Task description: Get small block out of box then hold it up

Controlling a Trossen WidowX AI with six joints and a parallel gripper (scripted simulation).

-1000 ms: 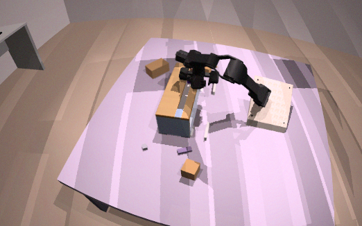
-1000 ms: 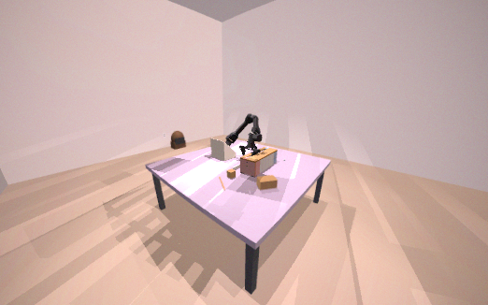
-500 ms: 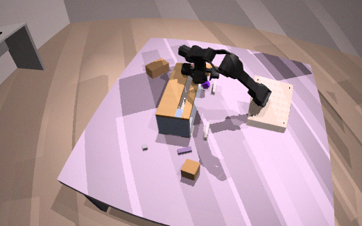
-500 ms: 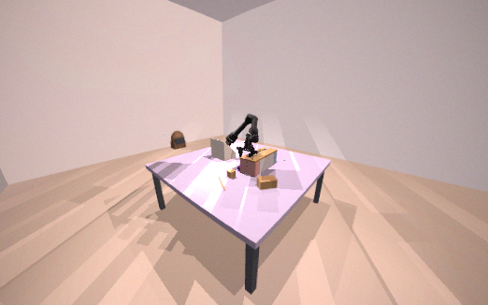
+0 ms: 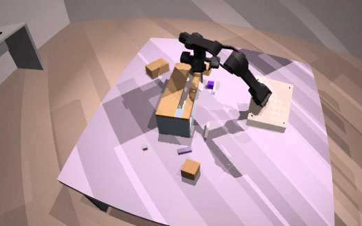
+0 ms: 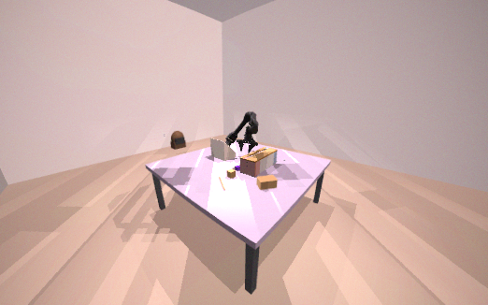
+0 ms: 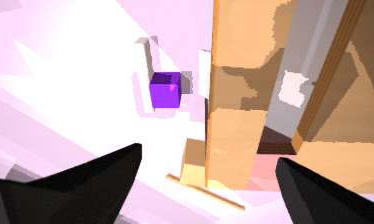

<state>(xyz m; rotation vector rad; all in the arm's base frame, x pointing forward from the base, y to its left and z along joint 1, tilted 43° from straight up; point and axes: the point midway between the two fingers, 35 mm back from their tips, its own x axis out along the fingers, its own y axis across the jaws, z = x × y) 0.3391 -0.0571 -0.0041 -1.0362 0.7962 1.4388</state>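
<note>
The small purple block (image 5: pixel 210 84) (image 6: pixel 237 167) (image 7: pixel 165 95) sits on the table outside the box, beside the box's long side, with a gap between them. A thin white strip (image 5: pixel 213 89) (image 7: pixel 146 75) lies right along the block's other side; whether they touch is unclear. The box (image 5: pixel 170 104) (image 6: pixel 250 167) (image 7: pixel 238 150) stands upright, with an orange slotted top. My gripper (image 5: pixel 201 68) (image 6: pixel 248 148) (image 7: pixel 208 157) is open and empty, above the box's end and the table beside it. In the wrist view the block lies ahead of the fingertips, left of their middle.
An orange block (image 5: pixel 207 69) (image 6: pixel 231 173) (image 7: pixel 193 162) and a thin stick (image 6: pixel 222 183) (image 7: pixel 205 191) lie near that box end. A larger orange block (image 5: pixel 157 68) (image 6: pixel 266 181) lies behind. Another orange block (image 5: pixel 191 169), a lilac bar (image 5: pixel 184 150) and a pale slab (image 5: pixel 281 116) (image 6: pixel 219 150) stand farther off.
</note>
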